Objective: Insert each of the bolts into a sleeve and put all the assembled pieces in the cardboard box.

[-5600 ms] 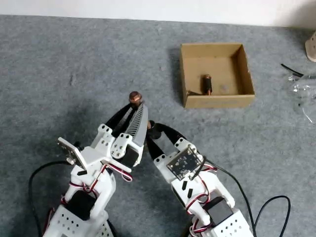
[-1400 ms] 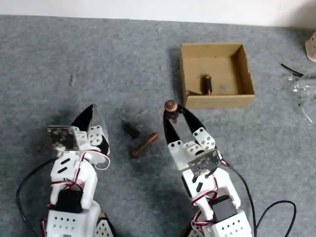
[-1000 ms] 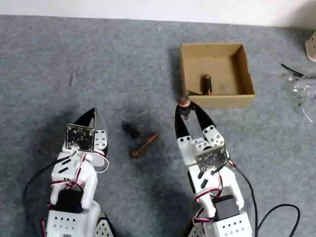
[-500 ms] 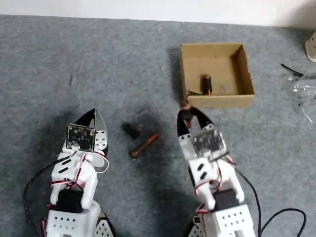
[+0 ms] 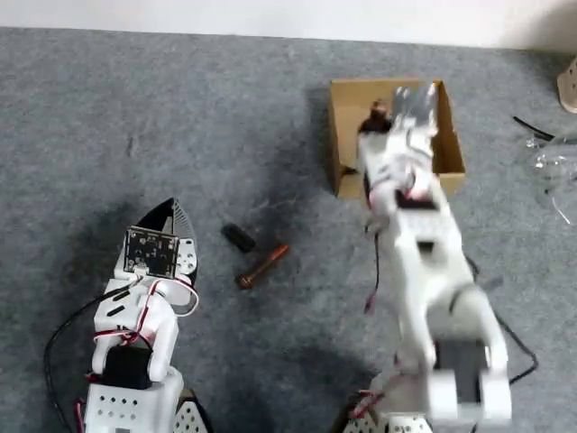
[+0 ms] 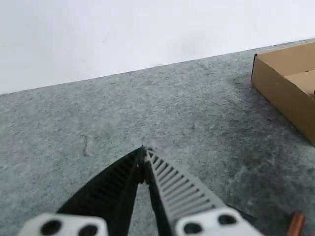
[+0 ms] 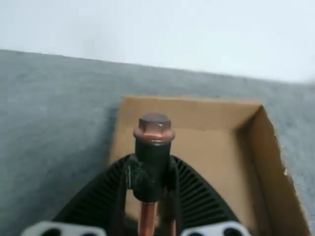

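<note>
My right gripper [image 7: 150, 179] is shut on an assembled piece [image 7: 153, 152], a black sleeve with a copper bolt through it, head up. In the high view the right arm stretches out over the cardboard box [image 5: 336, 135], with the piece [image 5: 378, 112] above the box's left part. The box's far wall [image 7: 197, 113] lies just beyond the piece. A loose black sleeve [image 5: 239, 238] and a loose copper bolt [image 5: 262, 266] lie on the carpet between the arms. My left gripper [image 5: 171, 207] is shut on nothing, left of them, its tip [image 6: 143, 156] above bare carpet.
Grey carpet covers the table, with a white wall at the back. Black cables and clear plastic bits [image 5: 547, 149] lie right of the box. A corner of the box [image 6: 288, 83] and the bolt's end [image 6: 295, 225] show in the left wrist view.
The right arm has swung forward, carrying the assembled piece from in front of the box to over it. The left arm has kept still for the last second, after drawing back from the middle.
</note>
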You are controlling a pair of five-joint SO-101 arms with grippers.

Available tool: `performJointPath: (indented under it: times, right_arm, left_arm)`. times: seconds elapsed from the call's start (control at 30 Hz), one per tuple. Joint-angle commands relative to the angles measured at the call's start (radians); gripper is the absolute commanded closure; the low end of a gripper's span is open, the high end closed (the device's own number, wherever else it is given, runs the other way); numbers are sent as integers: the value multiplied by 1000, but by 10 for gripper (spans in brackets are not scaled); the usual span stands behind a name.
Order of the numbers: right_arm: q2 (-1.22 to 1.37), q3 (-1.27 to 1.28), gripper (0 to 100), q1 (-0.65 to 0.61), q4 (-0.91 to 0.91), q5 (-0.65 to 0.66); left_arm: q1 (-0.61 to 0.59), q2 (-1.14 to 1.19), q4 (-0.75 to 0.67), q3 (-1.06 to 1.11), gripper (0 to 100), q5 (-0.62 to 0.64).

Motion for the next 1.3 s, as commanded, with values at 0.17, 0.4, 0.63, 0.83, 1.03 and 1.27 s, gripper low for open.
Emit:
performJointPath:
  times: [0.17, 0.4, 0.63, 0.83, 1.03, 1.27]
  right_arm:
    - [446, -409, 992, 117, -36, -109]
    - [536, -490, 988, 133, 74, -104]
    - [538, -541, 959, 128, 217, -104]
    - [535, -541, 847, 127, 274, -103]
    - [526, -542, 846, 128, 320, -103]
    - [262, -433, 846, 38, 440, -103]
  left_arm:
    - [28, -4, -2, 21, 993, -3]
    - [28, -4, -2, 21, 993, -3]
    - [28, -4, -2, 21, 993, -3]
    - [27, -4, -2, 21, 993, -5]
    - [27, -4, -2, 21, 993, -6]
    - [16, -8, -2, 21, 993, -6]
